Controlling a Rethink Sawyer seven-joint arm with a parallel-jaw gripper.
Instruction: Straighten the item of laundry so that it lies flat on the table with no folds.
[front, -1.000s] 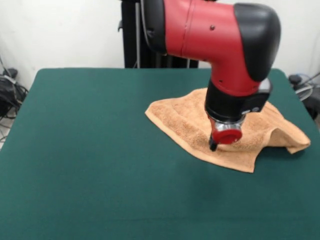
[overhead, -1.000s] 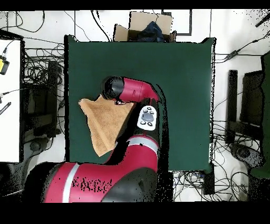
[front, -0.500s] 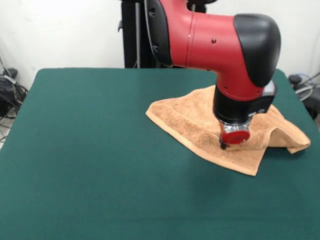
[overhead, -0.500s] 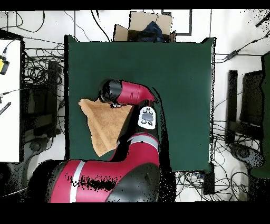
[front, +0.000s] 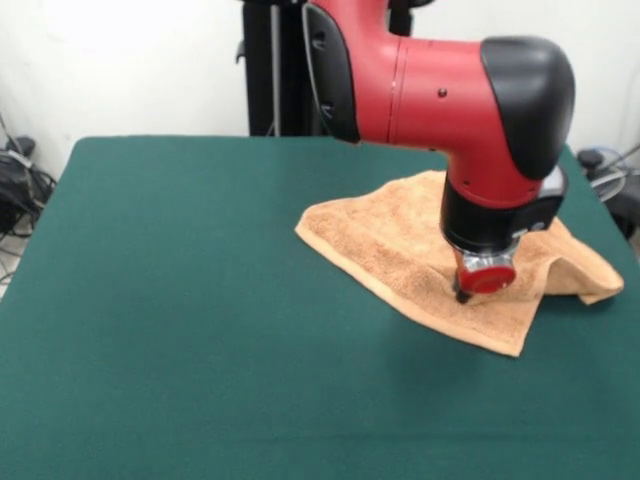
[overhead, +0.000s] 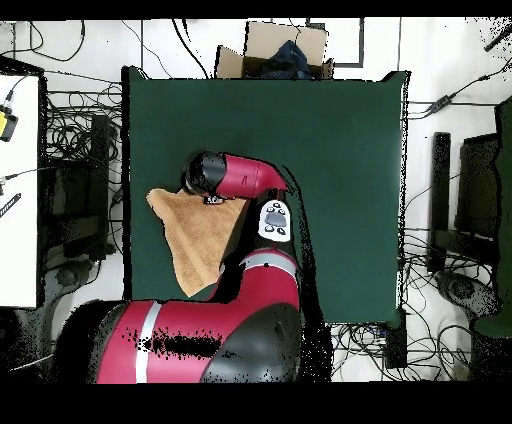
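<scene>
The light orange-tan towel (front: 380, 240) lies rumpled on the right part of the dark green table (front: 200, 300), with a raised fold at its right end (front: 585, 280). My gripper (front: 463, 296) points straight down and is shut on the towel near its front corner, its tip pressed into the cloth. In the overhead view the towel (overhead: 200, 240) lies near the left edge of the table (overhead: 330, 150). There the arm's wrist covers the gripper (overhead: 213, 199) and part of the towel.
The towel's right fold reaches close to the table's right edge in the front view. The black pedestal (front: 270, 70) stands behind the table. A cardboard box (overhead: 272, 50), cables and a white desk (overhead: 15, 190) lie around the table.
My gripper has moved to the right and slightly toward the camera in the front view. The towel's front corner has shifted with it, and the towel's left corner has slid a little right.
</scene>
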